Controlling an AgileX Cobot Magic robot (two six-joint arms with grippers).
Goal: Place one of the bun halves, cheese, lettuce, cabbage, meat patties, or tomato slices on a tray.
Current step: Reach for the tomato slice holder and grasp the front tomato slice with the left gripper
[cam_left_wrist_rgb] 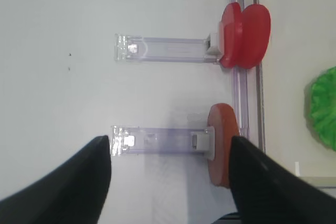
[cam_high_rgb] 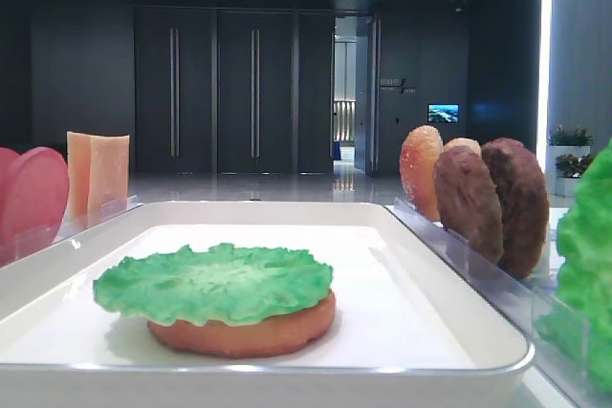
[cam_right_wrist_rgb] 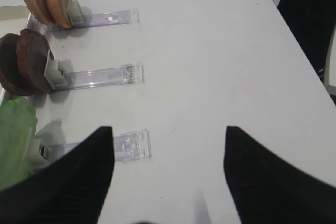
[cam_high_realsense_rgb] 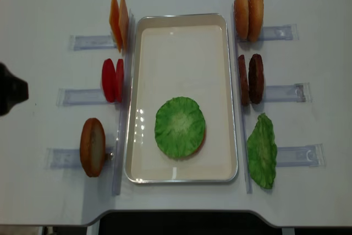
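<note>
On the white tray (cam_high_realsense_rgb: 181,17) a round green lettuce (cam_high_realsense_rgb: 179,126) lies on a bun half (cam_high_rgb: 249,332). Left of the tray, cheese (cam_high_realsense_rgb: 118,20), tomato slices (cam_high_realsense_rgb: 113,80) and another bun half (cam_high_realsense_rgb: 92,147) stand in racks. On the right stand two bun halves (cam_high_realsense_rgb: 248,15), meat patties (cam_high_realsense_rgb: 251,79) and a second lettuce (cam_high_realsense_rgb: 262,151). My left gripper (cam_left_wrist_rgb: 170,153) hangs open over the rack of the left bun half (cam_left_wrist_rgb: 223,145), touching nothing. My right gripper (cam_right_wrist_rgb: 168,129) is open over bare table beside the right lettuce (cam_right_wrist_rgb: 16,140) rack. No cabbage shows.
Clear plastic racks (cam_high_realsense_rgb: 82,97) run outward from each food item on both sides. A dark shape (cam_high_realsense_rgb: 10,96) sits at the table's left edge. The front table edge curves just below the tray. The white table (cam_right_wrist_rgb: 220,51) shows bare right of the racks.
</note>
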